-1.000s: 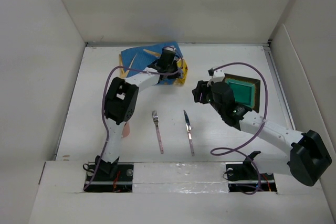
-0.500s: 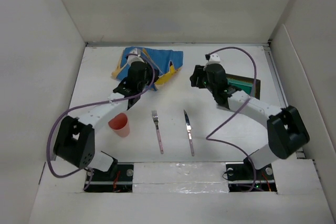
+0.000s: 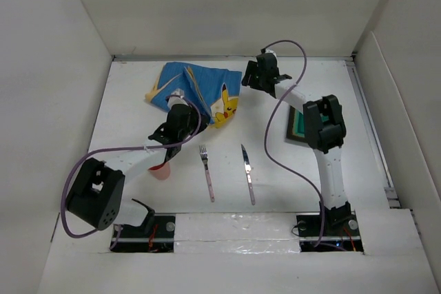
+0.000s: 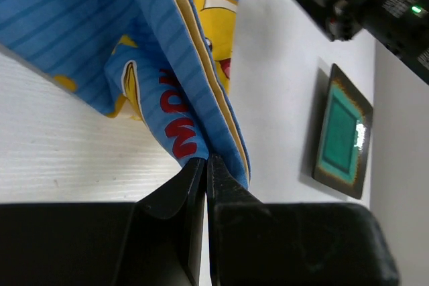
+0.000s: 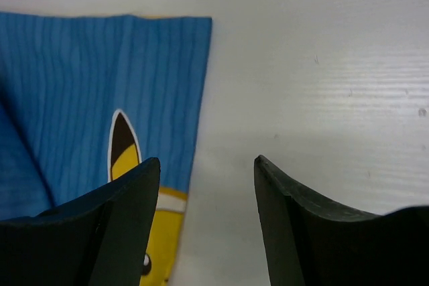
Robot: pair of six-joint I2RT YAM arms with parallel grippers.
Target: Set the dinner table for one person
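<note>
Placemat [image 4: 80, 25] sits pinched in left gripper [image 4: 206, 162]; right gripper [image 5: 205, 162] hovers spread over its edge.

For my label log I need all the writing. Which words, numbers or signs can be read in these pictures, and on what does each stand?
"MON": red letters on the blue cartoon-printed fabric placemat, beside its fold in the left wrist view; the rest of the word is hidden.
Nothing else is readable: the dark square plate with a teal centre, the metal fork and the metal knife show no writing.
</note>
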